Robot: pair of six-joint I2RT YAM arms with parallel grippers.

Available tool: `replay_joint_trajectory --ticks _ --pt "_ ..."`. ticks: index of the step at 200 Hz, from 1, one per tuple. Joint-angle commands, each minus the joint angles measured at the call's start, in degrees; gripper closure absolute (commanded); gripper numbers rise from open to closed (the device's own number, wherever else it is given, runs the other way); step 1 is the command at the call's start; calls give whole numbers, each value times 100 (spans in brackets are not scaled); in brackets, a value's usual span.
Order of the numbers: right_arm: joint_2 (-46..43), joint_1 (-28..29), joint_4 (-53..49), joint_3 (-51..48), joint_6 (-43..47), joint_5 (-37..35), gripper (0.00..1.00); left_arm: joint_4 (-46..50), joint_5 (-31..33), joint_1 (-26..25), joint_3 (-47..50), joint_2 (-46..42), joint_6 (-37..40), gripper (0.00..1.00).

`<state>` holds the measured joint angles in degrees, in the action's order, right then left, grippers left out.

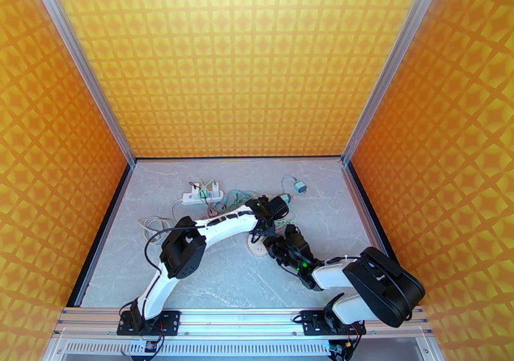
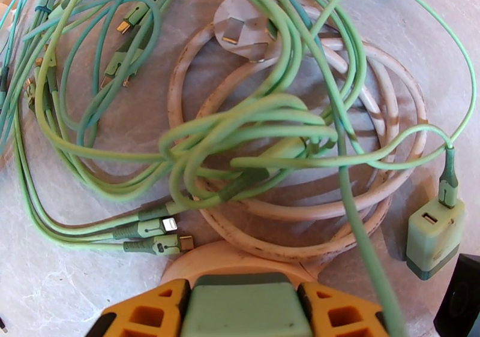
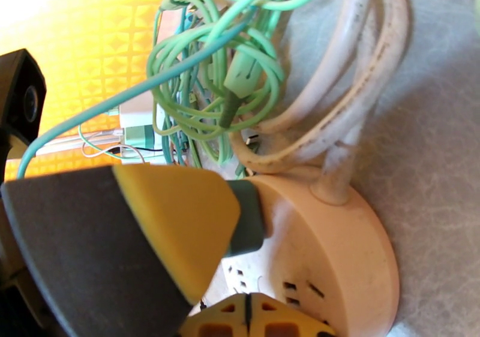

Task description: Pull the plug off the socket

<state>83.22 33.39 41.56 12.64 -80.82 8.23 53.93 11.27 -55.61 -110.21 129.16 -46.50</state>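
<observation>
The round cream socket lies on the grey table, half hidden under both grippers in the top view. A pale green plug sits between the yellow fingers of my left gripper, which is shut on it. From the right wrist the plug rests against the socket's top face, held by the left finger. My right gripper is shut, its tips down on the socket's top. The arms meet at mid-table, left gripper above right gripper.
Tangled green charging cables and a coiled white cord lie just beyond the socket. A second green charger block is at the right. A white power strip and a small adapter sit farther back. Orange walls surround the table.
</observation>
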Motion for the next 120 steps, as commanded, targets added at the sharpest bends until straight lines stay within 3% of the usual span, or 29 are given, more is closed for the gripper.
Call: replay_joint_trajectory --ticks 1,31,67,120 --pt "220 57 -2246 -6 130 -263 100 362 -260 -85 -495 85 -92 72" --pt "361 55 -2437 116 189 -236 100 156 -814 78 -392 -32 -316 75" --pt "620 54 -2433 181 168 -138 100 51 -844 116 -254 -137 -317 82" --pt "750 54 -2584 325 197 -78 100 898 65 -248 -974 416 315 85"
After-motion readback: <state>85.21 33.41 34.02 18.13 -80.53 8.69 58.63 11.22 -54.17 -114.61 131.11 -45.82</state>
